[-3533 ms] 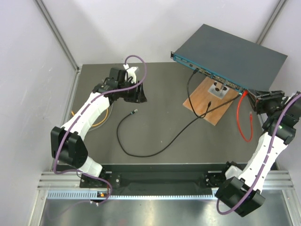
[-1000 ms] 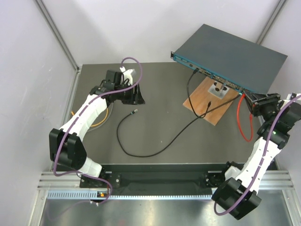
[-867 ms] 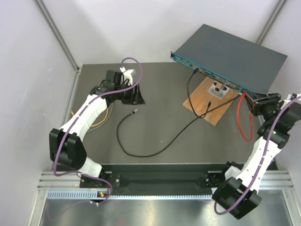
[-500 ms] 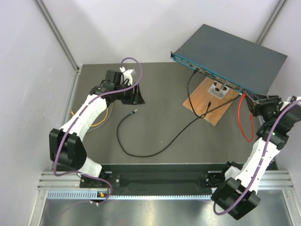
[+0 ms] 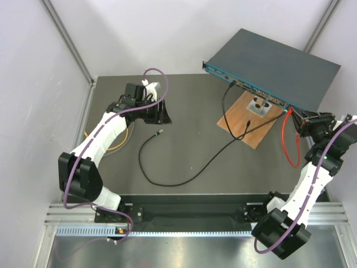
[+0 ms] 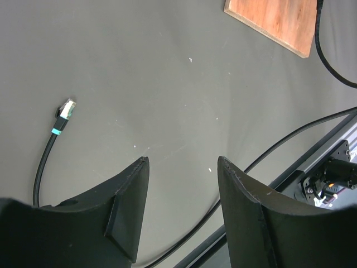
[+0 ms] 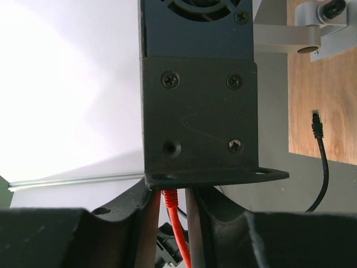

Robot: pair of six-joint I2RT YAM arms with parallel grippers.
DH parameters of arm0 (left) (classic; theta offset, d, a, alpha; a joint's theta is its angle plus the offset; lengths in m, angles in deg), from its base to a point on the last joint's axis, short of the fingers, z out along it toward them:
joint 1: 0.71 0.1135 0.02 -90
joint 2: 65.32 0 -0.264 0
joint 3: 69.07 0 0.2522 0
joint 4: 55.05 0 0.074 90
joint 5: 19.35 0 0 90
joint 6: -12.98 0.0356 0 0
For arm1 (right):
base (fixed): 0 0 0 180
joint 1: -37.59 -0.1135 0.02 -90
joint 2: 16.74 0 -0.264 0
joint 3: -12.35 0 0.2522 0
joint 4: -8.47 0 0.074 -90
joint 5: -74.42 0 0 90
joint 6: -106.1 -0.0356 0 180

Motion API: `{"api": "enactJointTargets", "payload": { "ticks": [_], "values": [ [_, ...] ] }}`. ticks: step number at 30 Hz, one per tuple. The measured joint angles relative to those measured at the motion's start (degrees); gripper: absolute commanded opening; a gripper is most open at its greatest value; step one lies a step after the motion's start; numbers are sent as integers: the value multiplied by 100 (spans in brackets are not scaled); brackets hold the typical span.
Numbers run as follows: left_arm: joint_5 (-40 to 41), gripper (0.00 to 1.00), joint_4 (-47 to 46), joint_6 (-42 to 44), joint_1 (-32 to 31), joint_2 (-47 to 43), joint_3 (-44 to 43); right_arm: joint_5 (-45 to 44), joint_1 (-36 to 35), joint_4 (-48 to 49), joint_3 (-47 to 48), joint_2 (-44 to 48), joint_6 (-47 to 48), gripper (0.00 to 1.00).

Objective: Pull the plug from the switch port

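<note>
The red plug point(image 7: 169, 196) sits in the switch's point(image 5: 273, 64) end port, flanked by the right gripper point(image 7: 173, 202) (pinched or not, I cannot tell). Light, stiff, probably latched: grip its body. The left gripper point(image 6: 183, 162) gapes empty.

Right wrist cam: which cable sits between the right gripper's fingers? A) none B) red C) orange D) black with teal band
B: in the right wrist view the red cable hangs from under the end bracket of the switch, right between the fingers of the right gripper.
</note>
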Motion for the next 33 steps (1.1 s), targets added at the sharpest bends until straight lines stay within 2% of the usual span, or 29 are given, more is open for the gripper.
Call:
{"api": "enactJointTargets", "payload": {
  "ticks": [4, 11, 14, 18, 20, 24, 33],
  "values": [
    [-17, 57, 0, 0, 4, 0, 2, 22, -24, -42, 52, -72, -11, 28],
    [-39, 57, 0, 0, 15, 0, 2, -94, -166, -59, 81, -94, -35, 24],
    [-39, 57, 0, 0, 22, 0, 9, -114, -177, -61, 98, -94, -33, 19],
    [-57, 57, 0, 0, 37, 0, 9, -138, -192, -85, 155, -103, -68, 0],
    [-76, 57, 0, -2, 39, 0, 9, -133, -197, -168, 212, -144, -61, 0],
    [-103, 57, 0, -4, 42, 0, 9, -90, -197, -656, 588, -372, 205, 0],
    [-120, 57, -2, -20, 42, 0, 9, -177, -105, -2778, 2015, -1191, 1637, 0]
  ]
}}
